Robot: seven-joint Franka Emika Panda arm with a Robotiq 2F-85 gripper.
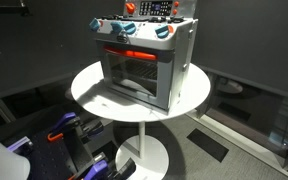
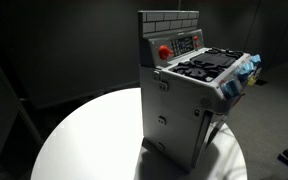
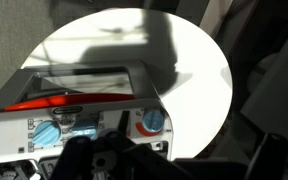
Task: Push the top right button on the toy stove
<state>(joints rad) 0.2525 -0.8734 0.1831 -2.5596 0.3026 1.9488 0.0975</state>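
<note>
The toy stove (image 1: 142, 62) is a silver-grey box that stands on a round white table (image 1: 89, 85). It has a glass door, a red bar and blue knobs on the front. In an exterior view its brick-patterned back panel (image 2: 169, 22) carries a round red button (image 2: 164, 52) and a small button panel (image 2: 188, 43) behind the black burners (image 2: 204, 66). The wrist view looks down on the stove's front edge (image 3: 74, 100) and a blue knob (image 3: 152, 122). My gripper (image 3: 104, 160) shows only as dark blurred parts at the bottom edge, above the stove. Neither exterior view shows it.
The table's white top (image 3: 184, 60) extends in front of the stove, with a pedestal foot (image 1: 142, 155) below. Dark floor and black curtains surround it. Purple and black gear (image 1: 69, 135) sits low beside the table.
</note>
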